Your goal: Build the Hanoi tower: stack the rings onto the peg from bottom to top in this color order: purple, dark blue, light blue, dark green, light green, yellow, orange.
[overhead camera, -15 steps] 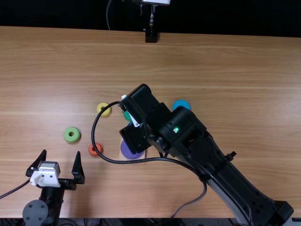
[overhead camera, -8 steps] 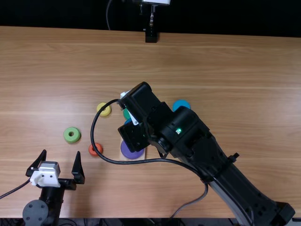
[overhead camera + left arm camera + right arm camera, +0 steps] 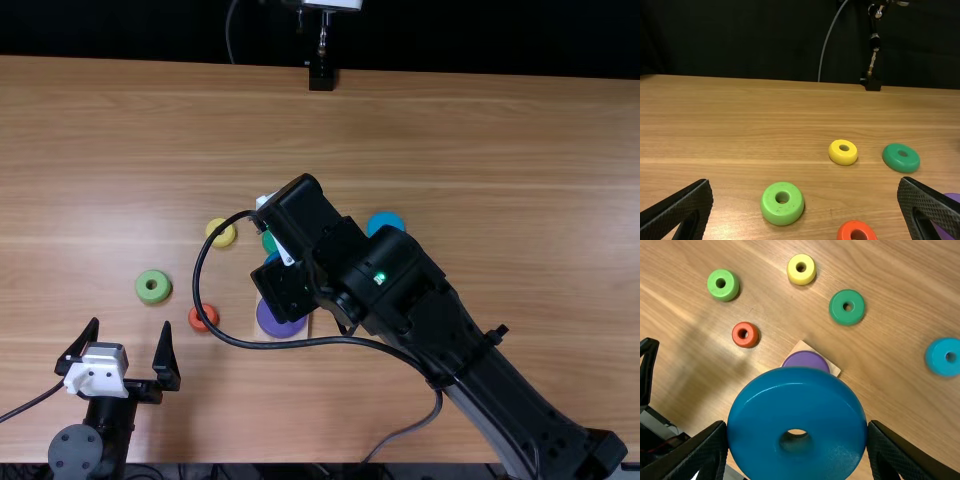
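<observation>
**Operator:** State the position of the working piece.

**Technician:** The dark blue ring (image 3: 795, 390) is gripped between both fingers of the right gripper (image 3: 797, 432), near the purple ring (image 3: 807, 359), which lies on the wooden base (image 3: 834, 371). Alignment with the peg cannot be confirmed.

**Operator:** What has just changed?

**Technician:** The right arm (image 3: 400, 290) made a slight shift in the top view, then no visible movement over the last interval. This suggests fine positioning before lowering. Dark blue is the correct second ring; it has yet to be seated.

**Operator:** Remaining parts?

**Technician:** The orange ring (image 3: 746, 343) and dark green ring (image 3: 847, 318) lie nearer the base; the yellow ring (image 3: 801, 278), light green ring (image 3: 722, 294) and light blue ring (image 3: 936, 356) lie farther out. The left gripper (image 3: 130, 326) is spread and empty.

**Operator:** Markings?

**Technician:** No brand, label or writing is legible on the rings.
</observation>
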